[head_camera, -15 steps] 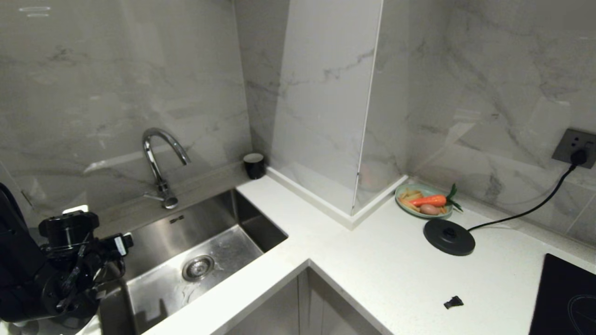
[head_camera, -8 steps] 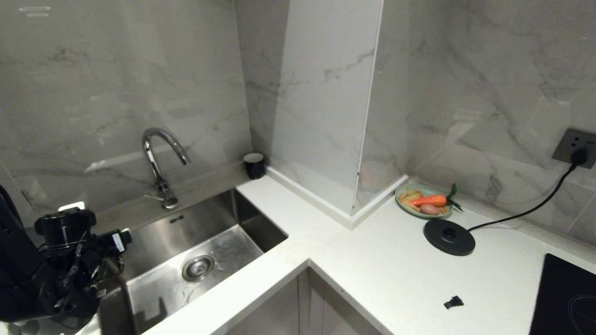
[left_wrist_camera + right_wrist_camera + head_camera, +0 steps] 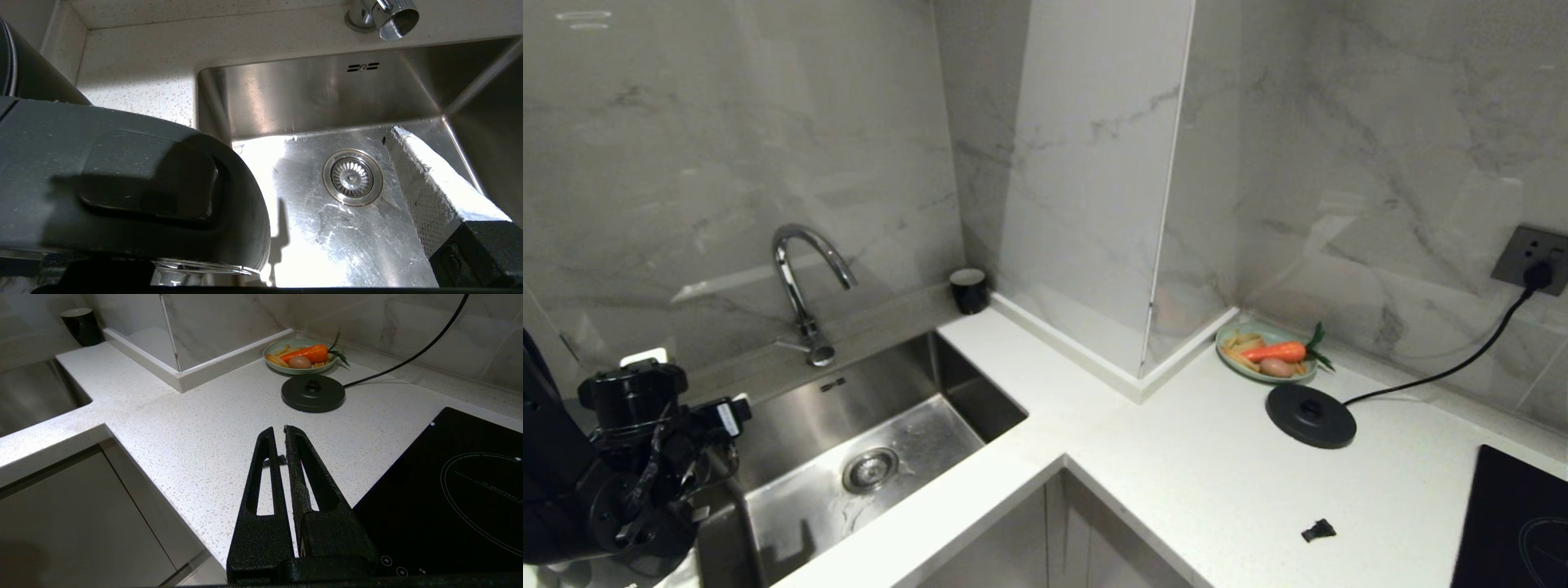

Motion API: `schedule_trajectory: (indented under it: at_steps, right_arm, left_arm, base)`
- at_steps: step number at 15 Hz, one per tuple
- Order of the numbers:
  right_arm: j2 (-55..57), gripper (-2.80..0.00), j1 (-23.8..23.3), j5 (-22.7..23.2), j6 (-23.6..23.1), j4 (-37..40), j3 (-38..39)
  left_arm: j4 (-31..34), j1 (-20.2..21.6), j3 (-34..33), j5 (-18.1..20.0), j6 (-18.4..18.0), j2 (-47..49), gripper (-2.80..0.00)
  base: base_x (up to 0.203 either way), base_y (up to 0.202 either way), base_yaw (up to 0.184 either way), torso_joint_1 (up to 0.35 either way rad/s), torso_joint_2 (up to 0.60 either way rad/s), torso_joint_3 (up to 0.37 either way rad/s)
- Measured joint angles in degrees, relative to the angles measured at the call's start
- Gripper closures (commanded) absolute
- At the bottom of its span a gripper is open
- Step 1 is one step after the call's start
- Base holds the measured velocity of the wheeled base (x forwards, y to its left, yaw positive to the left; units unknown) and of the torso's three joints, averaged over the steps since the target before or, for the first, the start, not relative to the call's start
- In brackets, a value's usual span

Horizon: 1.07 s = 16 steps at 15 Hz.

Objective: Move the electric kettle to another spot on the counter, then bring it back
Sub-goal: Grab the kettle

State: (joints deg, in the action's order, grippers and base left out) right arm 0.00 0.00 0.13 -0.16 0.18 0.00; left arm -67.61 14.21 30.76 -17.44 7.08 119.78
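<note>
Though cut off, the electric kettle (image 3: 122, 183) hides the left pincer's (image 3: 261, 196) far side

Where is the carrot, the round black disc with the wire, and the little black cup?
carrot (image 3: 1276, 352), head view, middle of its orange body on the green plate.
round black disc (image 3: 1311, 416), head view, flat top near its centre knob.
little black cup (image 3: 969, 291), head view, its side wall.

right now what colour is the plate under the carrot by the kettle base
Pale green plate, holding an orange carrot; clearest in the right wrist view.
</note>
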Motion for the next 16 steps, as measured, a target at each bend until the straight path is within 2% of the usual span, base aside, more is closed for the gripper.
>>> schedule_trajectory:
  at_steps: [10,11,16]
  right_arm:
    - [0.0,0.0,0.0,0.0,0.0,0.0,0.0]
    - [0.0,0.0,0.0,0.0,0.0,0.0,0.0]
    - [0.0,0.0,0.0,0.0,0.0,0.0,0.0]
  left_arm:
    - [-0.6,0.8,0.3,0.0,-0.3,0.1,-2.8]
    - [-0.6,0.9,0.2,0.0,-0.3,0.1,0.0]
    - [-0.5,1.0,0.1,0.0,-0.3,0.1,0.0]
  base:
    - [0.0,0.0,0.0,0.0,0.0,0.0]
    - [0.0,0.0,0.0,0.0,0.0,0.0]
    - [0.0,0.0,0.0,0.0,0.0,0.0]
